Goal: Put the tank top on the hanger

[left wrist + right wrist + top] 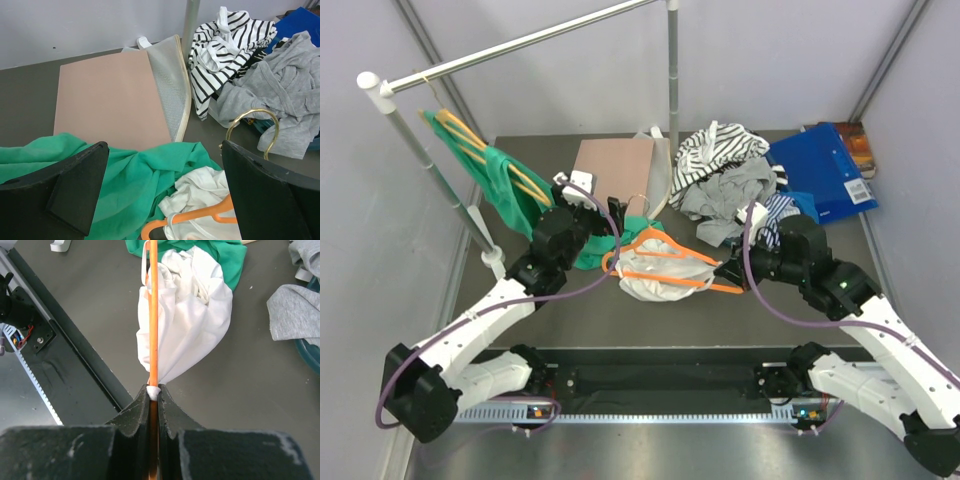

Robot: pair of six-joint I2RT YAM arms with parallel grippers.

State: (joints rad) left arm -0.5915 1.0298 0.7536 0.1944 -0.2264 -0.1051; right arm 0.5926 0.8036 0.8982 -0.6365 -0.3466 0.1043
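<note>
The orange hanger is held up over mid-table with the white tank top bunched on and under it. My right gripper is shut on the hanger's right end, a bit of white fabric pinched with it. In the right wrist view the hanger bar runs straight out from that gripper, with the tank top hanging beside it. My left gripper is open and empty over the hanger's left end. In its wrist view, between the jaws, lie the tank top and the hanger.
A green garment lies under the left gripper. A tan board, a striped shirt, grey clothes and a blue box lie behind. A rail holds a green garment on a yellow-orange hanger. A gold hook is near.
</note>
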